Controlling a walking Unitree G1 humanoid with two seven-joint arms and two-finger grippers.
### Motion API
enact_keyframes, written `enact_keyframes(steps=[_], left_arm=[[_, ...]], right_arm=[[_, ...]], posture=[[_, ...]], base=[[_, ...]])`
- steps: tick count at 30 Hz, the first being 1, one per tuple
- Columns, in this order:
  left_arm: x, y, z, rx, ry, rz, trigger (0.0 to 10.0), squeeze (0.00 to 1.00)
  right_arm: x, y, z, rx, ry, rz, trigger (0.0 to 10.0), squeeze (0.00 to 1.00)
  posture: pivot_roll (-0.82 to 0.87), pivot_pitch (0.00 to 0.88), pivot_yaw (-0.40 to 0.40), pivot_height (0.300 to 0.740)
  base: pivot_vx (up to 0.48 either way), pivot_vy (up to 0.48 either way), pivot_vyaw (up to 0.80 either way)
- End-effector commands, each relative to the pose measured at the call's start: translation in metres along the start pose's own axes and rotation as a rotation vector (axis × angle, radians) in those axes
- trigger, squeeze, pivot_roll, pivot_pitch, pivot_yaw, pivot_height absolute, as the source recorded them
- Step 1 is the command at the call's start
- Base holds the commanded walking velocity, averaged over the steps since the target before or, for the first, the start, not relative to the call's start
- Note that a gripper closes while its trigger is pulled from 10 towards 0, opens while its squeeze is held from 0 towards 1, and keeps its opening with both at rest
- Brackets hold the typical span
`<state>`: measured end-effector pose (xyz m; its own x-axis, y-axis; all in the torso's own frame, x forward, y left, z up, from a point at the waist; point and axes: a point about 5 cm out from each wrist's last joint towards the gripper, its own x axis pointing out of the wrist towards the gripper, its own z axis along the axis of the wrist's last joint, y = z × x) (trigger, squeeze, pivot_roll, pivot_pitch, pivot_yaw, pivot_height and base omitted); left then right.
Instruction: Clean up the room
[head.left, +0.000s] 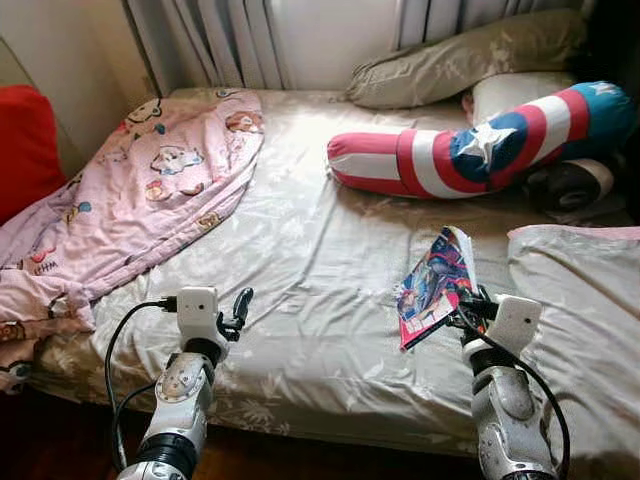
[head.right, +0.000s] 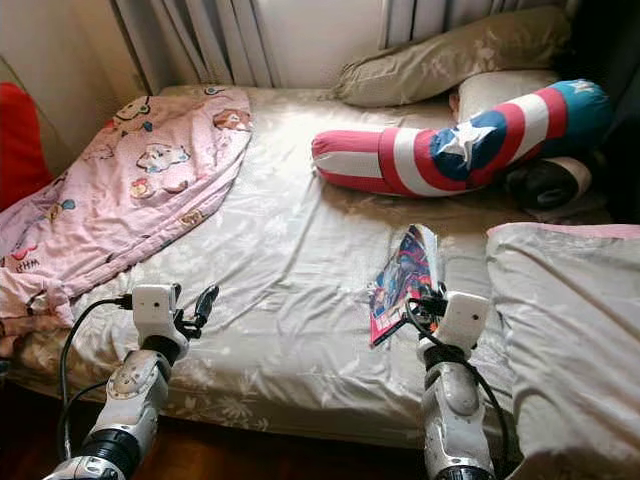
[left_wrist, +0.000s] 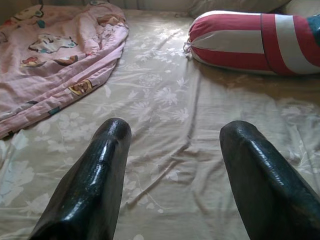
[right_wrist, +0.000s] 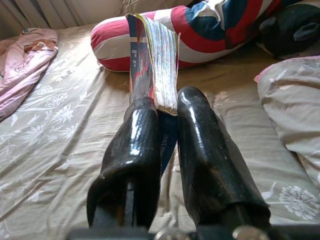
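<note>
Comic book (head.left: 436, 285), no legible title, right gripper (right_wrist: 167, 107) clamped

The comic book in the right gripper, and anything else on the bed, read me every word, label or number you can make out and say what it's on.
None can be read.
Comic book, held in the right gripper: cover print too blurred and small.
Pink blanket: cartoon pictures, any lettering too small.
Striped bolster pillow: a white star, no words.

No text can be read; the comic book's (head.left: 436, 283) cover lettering is too small to tell.
</note>
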<state>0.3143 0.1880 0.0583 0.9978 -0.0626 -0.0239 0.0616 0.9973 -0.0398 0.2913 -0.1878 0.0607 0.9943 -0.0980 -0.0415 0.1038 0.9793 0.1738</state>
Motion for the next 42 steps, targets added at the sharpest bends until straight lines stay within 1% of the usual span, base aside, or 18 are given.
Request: enact_keyframes(steps=[1, 4, 7, 10, 16, 24, 34, 42], left_arm=[[0.0005, 0.0044, 0.0017, -0.007, -0.002, 0.011, 10.0, 0.0], [0.0004, 0.005, 0.0017, -0.006, -0.001, 0.012, 10.0, 0.0], [-0.0001, 0.0054, 0.0016, -0.008, -0.003, 0.013, 10.0, 0.0], [-0.0003, 0.0054, 0.0015, -0.009, -0.002, 0.013, 10.0, 0.0], [-0.0002, 0.0051, 0.0015, -0.011, -0.003, 0.013, 10.0, 0.0], [-0.0003, 0.0044, 0.0011, -0.012, -0.003, 0.013, 10.0, 0.0], [-0.0004, 0.0055, 0.0021, -0.008, -0.009, 0.014, 10.0, 0.0], [-0.0001, 0.0023, 0.0043, -0.009, -0.027, 0.011, 10.0, 0.0]], right_arm=[[0.0025, 0.0016, 0.0037, -0.004, -0.015, 0.003, 10.0, 0.0], [0.0025, 0.0008, 0.0036, -0.001, -0.016, -0.005, 10.0, 0.0], [0.0024, 0.0002, 0.0033, -0.006, -0.013, -0.008, 10.0, 0.0], [0.0026, -0.0009, 0.0032, 0.008, -0.009, -0.02, 10.0, 0.0], [0.003, -0.0014, 0.003, 0.004, -0.005, -0.02, 10.0, 0.0], [0.0031, -0.0009, 0.0029, -0.006, -0.005, -0.013, 10.0, 0.0], [0.0045, 0.0, 0.0032, -0.005, -0.006, -0.008, 10.0, 0.0], [0.0043, 0.0039, 0.0048, 0.009, -0.016, 0.029, 10.0, 0.0]], posture=[[0.02, 0.075, 0.044, 0.74], [0.02, 0.076, 0.045, 0.74], [0.02, 0.077, 0.044, 0.74], [0.02, 0.077, 0.044, 0.74], [0.02, 0.077, 0.043, 0.74], [0.02, 0.077, 0.039, 0.74], [0.02, 0.075, 0.04, 0.74], [0.01, 0.065, 0.042, 0.74]], base=[[0.0, 0.0, 0.0], [0.0, 0.0, 0.0], [0.257, 0.0, 0.0], [0.27, 0.0, 0.0], [0.279, 0.0, -0.67], [0.279, 0.0, 0.0], [0.0, 0.0, 0.0], [0.0, 0.0, 0.0]])
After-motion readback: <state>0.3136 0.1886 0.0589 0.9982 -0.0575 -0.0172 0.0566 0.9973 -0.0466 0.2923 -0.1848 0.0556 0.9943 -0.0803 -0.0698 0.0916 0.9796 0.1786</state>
